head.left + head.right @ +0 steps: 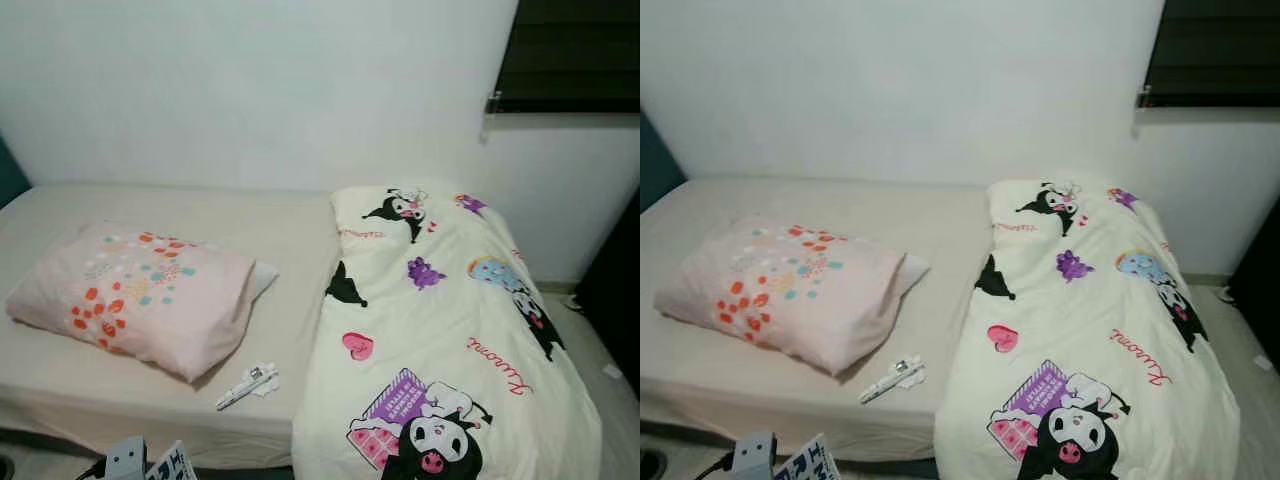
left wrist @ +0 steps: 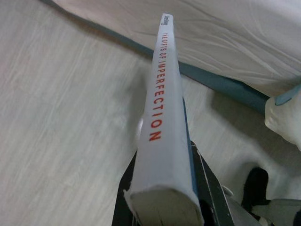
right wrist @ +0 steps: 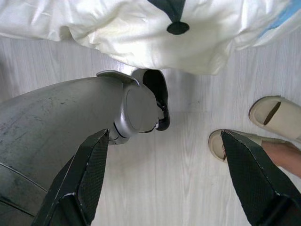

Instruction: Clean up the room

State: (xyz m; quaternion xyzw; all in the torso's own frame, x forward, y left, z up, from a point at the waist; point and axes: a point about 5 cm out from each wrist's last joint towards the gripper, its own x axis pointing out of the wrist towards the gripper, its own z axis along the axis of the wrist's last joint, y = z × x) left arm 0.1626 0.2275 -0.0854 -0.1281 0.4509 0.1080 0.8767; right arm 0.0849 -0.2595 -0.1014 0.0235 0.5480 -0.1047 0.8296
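My left gripper [image 2: 164,193] is shut on a thick white book [image 2: 164,108] with red spine lettering, held spine-up over the pale wood floor beside the bed. The book's corner [image 1: 175,463] also shows at the bottom edge of the left eye view. My right gripper [image 3: 164,174] hangs open above the floor with nothing between its black fingers [image 3: 89,174]. On the bed [image 1: 290,240] lie a pink floral pillow [image 1: 140,290], a cream cartoon-print duvet [image 1: 450,340] draped over the right half, and a small white tube-like item [image 1: 248,384] near the front edge.
A person's foot in a beige slipper [image 3: 235,143] stands on the floor close to my right gripper, with a second slipper [image 3: 275,115] beside it. My own grey leg [image 3: 51,122] is under the right wrist. A white wall and dark window blind [image 1: 570,50] lie behind the bed.
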